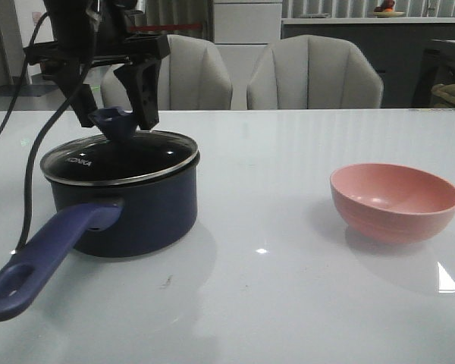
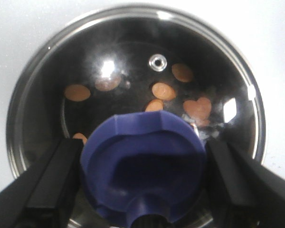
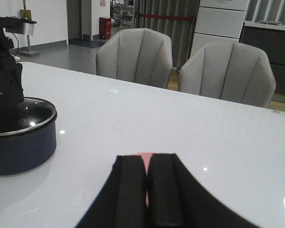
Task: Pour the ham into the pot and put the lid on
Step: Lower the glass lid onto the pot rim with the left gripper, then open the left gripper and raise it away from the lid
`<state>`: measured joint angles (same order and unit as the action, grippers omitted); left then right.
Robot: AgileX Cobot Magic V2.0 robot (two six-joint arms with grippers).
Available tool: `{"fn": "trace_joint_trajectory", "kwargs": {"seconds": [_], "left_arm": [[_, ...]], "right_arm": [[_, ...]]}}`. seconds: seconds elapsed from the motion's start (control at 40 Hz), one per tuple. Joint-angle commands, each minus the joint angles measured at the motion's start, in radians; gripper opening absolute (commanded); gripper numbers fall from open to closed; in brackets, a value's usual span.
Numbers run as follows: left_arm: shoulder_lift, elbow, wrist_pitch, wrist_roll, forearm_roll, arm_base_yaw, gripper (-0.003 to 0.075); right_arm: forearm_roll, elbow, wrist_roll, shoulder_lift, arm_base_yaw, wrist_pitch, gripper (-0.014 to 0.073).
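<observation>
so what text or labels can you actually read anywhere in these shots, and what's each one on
"KONKA": white lettering on the glass of the lid, near its metal rim, seen in the front view.
Yellow sign on a stand in the far background of the right wrist view: too small and blurred to read.
Nothing readable on the pot, the pink bowl or either gripper.

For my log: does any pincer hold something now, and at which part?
Nothing is held. The left pincer is open, its fingers apart from the lid's knob on either side. The right pincer is shut, empty.
</observation>
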<state>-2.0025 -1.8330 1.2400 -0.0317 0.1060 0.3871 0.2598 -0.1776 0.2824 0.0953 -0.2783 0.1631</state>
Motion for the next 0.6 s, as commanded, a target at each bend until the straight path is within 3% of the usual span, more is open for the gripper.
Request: {"fn": "trace_joint_trajectory", "kwargs": {"seconds": [0.0,0.18,0.58], "left_arm": [[0.067,-0.014,0.029,-0.003,0.010,0.006,0.0538],[0.067,-0.014,0.029,-0.003,0.010,0.006,0.0597],[0.083,-0.027,0.029,-0.003,0.013,0.006,0.0596]], "right_arm": [[0.006,-0.028,0.008,0.011,0.001,-0.077,0.0169],[0.006,-0.028,0.008,0.011,0.001,-0.077,0.0169],[0.006,-0.028,0.008,0.011,0.001,-0.077,0.0169]]}}
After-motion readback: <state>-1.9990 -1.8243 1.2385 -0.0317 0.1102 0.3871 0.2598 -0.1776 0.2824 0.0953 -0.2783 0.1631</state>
